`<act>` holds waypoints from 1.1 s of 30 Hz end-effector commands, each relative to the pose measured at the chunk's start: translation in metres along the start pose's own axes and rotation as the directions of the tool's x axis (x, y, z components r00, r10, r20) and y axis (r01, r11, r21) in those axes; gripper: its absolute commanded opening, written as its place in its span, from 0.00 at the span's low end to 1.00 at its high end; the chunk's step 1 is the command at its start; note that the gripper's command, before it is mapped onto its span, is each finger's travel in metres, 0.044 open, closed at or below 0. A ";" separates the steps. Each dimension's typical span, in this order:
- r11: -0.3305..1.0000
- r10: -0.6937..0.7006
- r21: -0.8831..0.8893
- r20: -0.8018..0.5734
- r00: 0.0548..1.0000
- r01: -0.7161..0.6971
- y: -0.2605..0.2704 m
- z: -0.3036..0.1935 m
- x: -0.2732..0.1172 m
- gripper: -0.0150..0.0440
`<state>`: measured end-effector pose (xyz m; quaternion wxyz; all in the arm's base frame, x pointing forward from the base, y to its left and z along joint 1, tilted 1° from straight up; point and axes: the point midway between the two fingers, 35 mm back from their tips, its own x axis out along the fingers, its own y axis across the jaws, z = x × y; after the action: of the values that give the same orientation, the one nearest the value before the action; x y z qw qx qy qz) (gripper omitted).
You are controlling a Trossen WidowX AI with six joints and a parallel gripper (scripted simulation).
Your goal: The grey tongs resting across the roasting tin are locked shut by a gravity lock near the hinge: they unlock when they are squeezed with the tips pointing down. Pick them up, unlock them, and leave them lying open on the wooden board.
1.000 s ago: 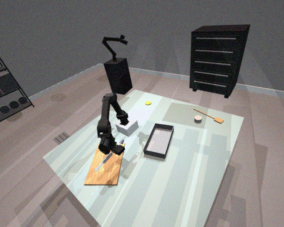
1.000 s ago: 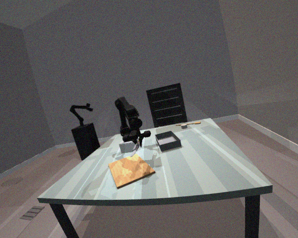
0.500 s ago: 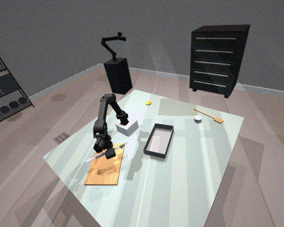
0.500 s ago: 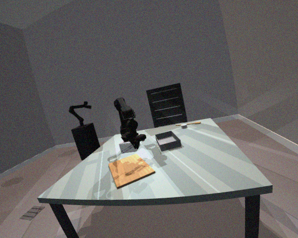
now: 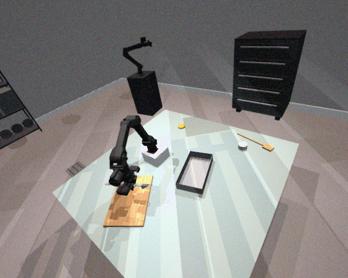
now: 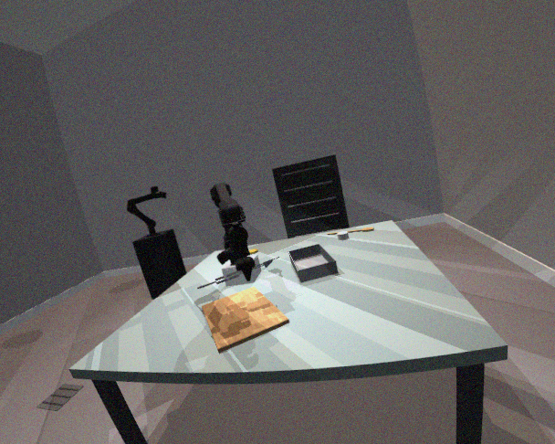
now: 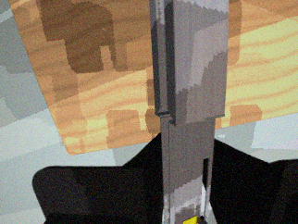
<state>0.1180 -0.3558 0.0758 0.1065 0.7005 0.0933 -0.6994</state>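
Note:
My gripper (image 5: 127, 187) (image 6: 247, 274) (image 7: 179, 138) is shut on the grey tongs (image 5: 142, 186) (image 6: 270, 262) (image 7: 199, 69). It holds them above the table, near the far end of the wooden board (image 5: 126, 219) (image 6: 263, 316) (image 7: 273, 69). The tongs lie roughly level, sticking out on both sides of the fingers. In the wrist view their arms run close together; whether the lock is engaged cannot be seen. The black roasting tin (image 5: 189, 189) (image 6: 317, 272) stands to the right of the board, with nothing across it.
My arm stands on a pale block (image 5: 160, 159). A yellow disc (image 5: 181, 126) (image 6: 253, 251) lies at the back. A small white round pot (image 5: 242, 146) (image 6: 342, 236) and a wooden spatula (image 5: 268, 147) (image 6: 366, 229) are at the far right. A second arm stands on a black pedestal (image 5: 145, 94).

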 end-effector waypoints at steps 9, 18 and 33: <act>0.875 0.005 0.484 0.006 1.000 -0.007 0.005 0.021 -0.002 0.00; 0.664 0.004 0.748 0.008 1.000 -0.008 0.007 0.035 -0.002 0.00; 0.635 0.014 0.773 -0.004 1.000 -0.006 0.007 0.037 -0.002 0.00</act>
<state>0.0850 -0.3716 0.0765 -0.1965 0.6795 -0.2112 -0.6746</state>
